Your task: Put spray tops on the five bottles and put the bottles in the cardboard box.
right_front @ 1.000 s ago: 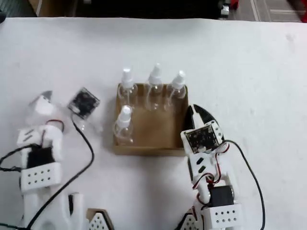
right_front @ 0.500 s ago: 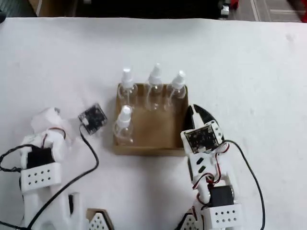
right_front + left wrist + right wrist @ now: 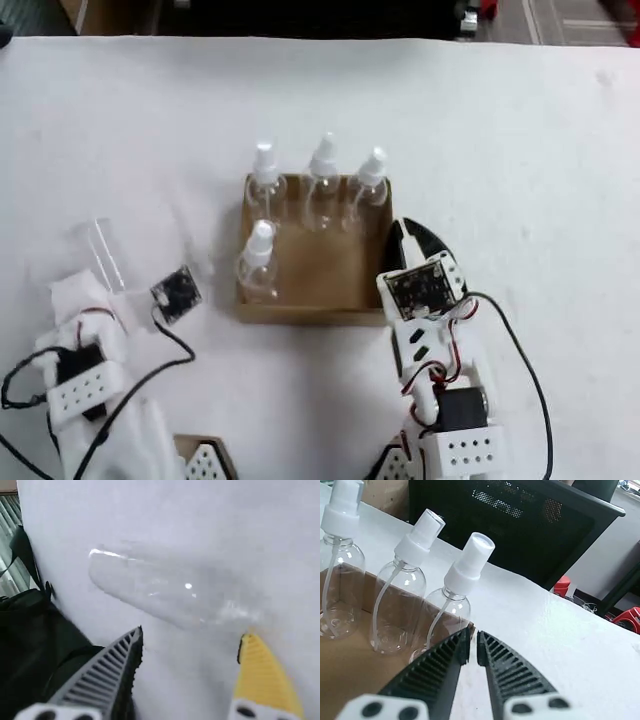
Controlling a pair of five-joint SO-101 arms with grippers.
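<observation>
**Four bottles boxed, one loose on the desk**

The box (image 3: 315, 308) sat in the middle of the white desk (image 3: 500, 130). A row of three bottles (image 3: 322, 200) stood upright along its far wall. A fourth bottle (image 3: 257, 268) stood alone by the left wall, nearer the arms. Each of the four wore a white spray top (image 3: 265, 155).

The fifth bottle (image 3: 105, 255) lay on its side on the desk, well to the left of the box. Whether it had a top could not be made out.

The left arm (image 3: 80, 365) was at the near left corner of the desk. The left claw (image 3: 191, 636) was spread wide, with a grey finger (image 3: 117, 667) on one side and a yellow finger (image 3: 260, 675) on the other. The clear bottle lay crosswise just past the tips, and neither finger gripped it.

The right arm (image 3: 440, 400) stood at the near right of the box. The right claw (image 3: 472, 637) sat just beside the box's right wall, close to the right-hand bottle of the row. Its black fingers (image 3: 505, 672) were closed to a thin slit and held nothing.
</observation>
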